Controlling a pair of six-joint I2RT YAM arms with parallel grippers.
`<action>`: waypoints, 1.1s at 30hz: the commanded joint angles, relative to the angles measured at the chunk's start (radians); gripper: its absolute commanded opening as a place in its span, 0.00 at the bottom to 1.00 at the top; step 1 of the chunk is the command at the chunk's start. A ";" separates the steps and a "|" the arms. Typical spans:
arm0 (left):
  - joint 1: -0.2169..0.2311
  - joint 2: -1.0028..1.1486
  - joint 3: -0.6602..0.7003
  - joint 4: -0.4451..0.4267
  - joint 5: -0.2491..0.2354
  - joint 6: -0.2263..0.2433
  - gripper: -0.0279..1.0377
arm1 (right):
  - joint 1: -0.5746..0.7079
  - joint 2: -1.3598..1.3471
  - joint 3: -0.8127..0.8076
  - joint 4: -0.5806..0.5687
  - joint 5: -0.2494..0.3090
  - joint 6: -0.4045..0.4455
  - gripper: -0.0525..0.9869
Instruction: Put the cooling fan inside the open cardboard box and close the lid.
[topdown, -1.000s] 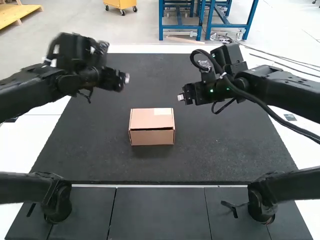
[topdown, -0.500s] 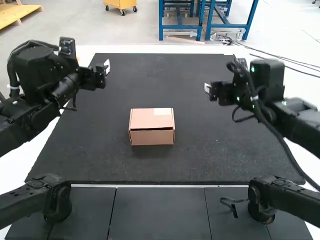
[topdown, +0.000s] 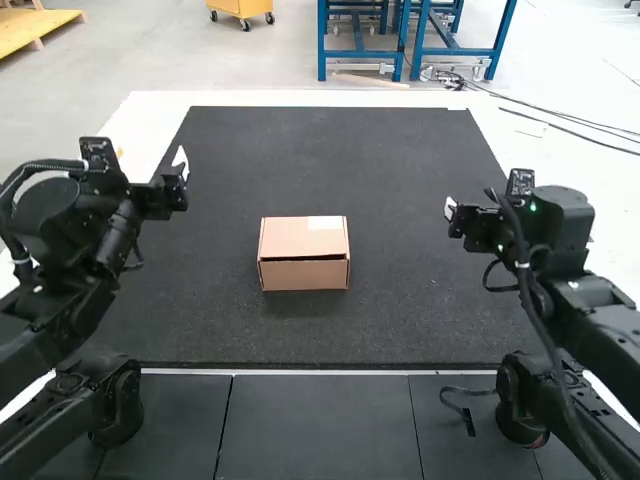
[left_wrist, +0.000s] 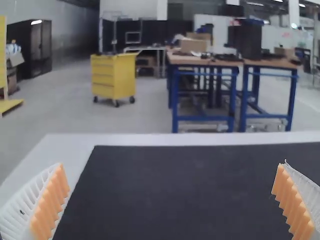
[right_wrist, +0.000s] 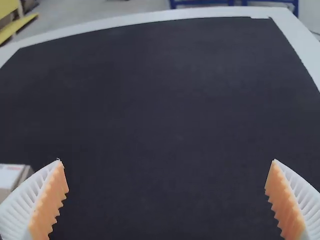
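Observation:
A small cardboard box (topdown: 304, 252) sits in the middle of the black mat (topdown: 400, 160), its lid down flat and a pale label on top. My left gripper (topdown: 178, 178) hangs over the mat's left edge, well left of the box, and is open; its white ribbed fingers (left_wrist: 45, 210) with orange pads stand wide apart and hold nothing. My right gripper (topdown: 452, 218) is to the right of the box, also open and empty, with its fingers (right_wrist: 287, 202) spread wide. A corner of the box (right_wrist: 10, 176) peeks in beside the right gripper's other finger.
The mat lies on a white table (topdown: 140, 110). Both arm bases (topdown: 105, 395) stand on dark panels at the front edge. The mat is bare around the box on all sides.
Both arms have drawn back from above the box, the left one outward to the left, the right one outward to the right, and both lower and nearer the front. The box has not moved.

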 joint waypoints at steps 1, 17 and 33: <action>0.008 -0.059 -0.034 0.031 -0.001 -0.009 0.93 | -0.032 -0.035 -0.021 0.019 -0.008 -0.024 0.93; 0.002 -0.357 -0.226 0.060 0.066 0.034 0.93 | -0.104 -0.171 -0.240 0.249 -0.047 -0.069 0.93; 0.059 -0.400 -0.270 -0.087 0.074 0.052 0.93 | -0.102 -0.490 -0.412 0.157 -0.061 -0.067 0.93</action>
